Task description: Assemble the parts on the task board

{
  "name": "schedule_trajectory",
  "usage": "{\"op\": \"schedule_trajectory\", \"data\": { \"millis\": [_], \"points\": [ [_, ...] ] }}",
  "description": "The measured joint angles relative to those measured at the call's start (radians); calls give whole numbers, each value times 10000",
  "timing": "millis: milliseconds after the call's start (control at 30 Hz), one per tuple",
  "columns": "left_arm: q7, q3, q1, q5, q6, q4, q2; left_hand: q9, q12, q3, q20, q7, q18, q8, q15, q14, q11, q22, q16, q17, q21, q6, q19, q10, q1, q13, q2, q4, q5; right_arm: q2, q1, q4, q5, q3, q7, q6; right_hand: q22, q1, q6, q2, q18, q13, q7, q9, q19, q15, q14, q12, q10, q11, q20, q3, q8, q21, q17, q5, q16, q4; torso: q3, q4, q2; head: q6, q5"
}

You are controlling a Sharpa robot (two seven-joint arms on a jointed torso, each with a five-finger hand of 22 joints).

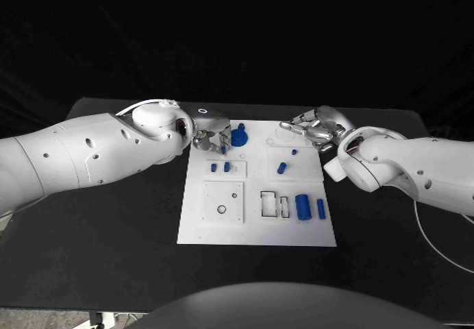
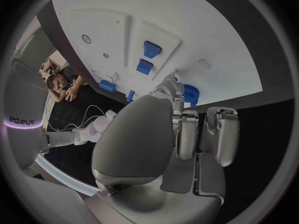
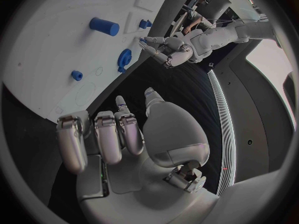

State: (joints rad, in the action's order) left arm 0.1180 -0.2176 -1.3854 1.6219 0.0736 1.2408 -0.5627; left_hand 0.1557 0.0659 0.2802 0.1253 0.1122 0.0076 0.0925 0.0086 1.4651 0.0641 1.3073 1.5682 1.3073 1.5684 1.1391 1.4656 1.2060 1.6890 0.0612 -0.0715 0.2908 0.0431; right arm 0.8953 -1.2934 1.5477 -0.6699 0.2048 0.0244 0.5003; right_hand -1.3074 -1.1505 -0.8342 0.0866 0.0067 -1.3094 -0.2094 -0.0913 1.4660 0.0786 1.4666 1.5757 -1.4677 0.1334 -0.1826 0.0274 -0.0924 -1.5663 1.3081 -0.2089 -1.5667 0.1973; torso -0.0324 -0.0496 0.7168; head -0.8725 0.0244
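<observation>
While left robot hand (image 1: 209,135) grips small blue piece beside blue gear (image 1: 239,135), right robot hand (image 1: 314,128) hovers curled, holding nothing.

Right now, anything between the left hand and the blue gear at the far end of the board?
Nothing visible. The left hand hovers beside the blue gear at the task board's far edge, with only bare white board between them. The hand holds a small blue piece.

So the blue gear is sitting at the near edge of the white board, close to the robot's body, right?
Not quite. The blue gear sits at the far edge of the task board, up between the left hand and right hand, as the head view shows.
</observation>
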Motion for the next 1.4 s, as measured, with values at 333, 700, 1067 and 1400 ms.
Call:
{"op": "schedule_trajectory", "data": {
  "millis": [333,700,1067,1400],
  "points": [
    [-5,-1,24,-7,-122,-61,33,6,0,-1,0,-1,-1,-22,0,0,0,0,0,0,0,-1,0,0,0,0,0,-1,0,-7,0,0,0,0,-4,-3,1,0,0,0,0,0,0,1,0,0,0,0,0,0,0,0,0,0,-1,0,0,0,-3,-1,-1,0,3],
    [-5,4,32,-14,-135,-84,69,5,0,29,0,-5,0,17,0,0,-36,0,0,6,0,-28,0,-36,0,1,0,28,0,-7,0,0,0,0,-5,-4,1,0,0,0,0,0,0,2,0,0,0,0,0,0,0,0,0,0,-3,0,0,0,2,6,-4,-1,-5],
    [4,8,40,-26,-169,-113,95,-10,0,29,0,-2,0,15,0,0,-36,0,0,7,0,-37,0,-36,0,1,0,29,-1,-22,0,-3,0,0,-11,-7,1,0,0,0,0,0,0,-6,0,0,0,0,0,0,0,0,0,0,-4,0,0,-1,4,6,-4,-1,22],
    [14,-4,67,-32,-262,-124,112,-23,0,58,0,-17,0,-3,0,0,-36,0,0,6,0,-52,0,-36,0,1,0,-1,-8,-24,0,-12,1,0,-19,-16,-6,0,0,0,0,0,0,-4,0,0,0,0,0,0,0,0,0,0,-5,0,0,-1,2,6,-4,-1,16]
  ]
}}
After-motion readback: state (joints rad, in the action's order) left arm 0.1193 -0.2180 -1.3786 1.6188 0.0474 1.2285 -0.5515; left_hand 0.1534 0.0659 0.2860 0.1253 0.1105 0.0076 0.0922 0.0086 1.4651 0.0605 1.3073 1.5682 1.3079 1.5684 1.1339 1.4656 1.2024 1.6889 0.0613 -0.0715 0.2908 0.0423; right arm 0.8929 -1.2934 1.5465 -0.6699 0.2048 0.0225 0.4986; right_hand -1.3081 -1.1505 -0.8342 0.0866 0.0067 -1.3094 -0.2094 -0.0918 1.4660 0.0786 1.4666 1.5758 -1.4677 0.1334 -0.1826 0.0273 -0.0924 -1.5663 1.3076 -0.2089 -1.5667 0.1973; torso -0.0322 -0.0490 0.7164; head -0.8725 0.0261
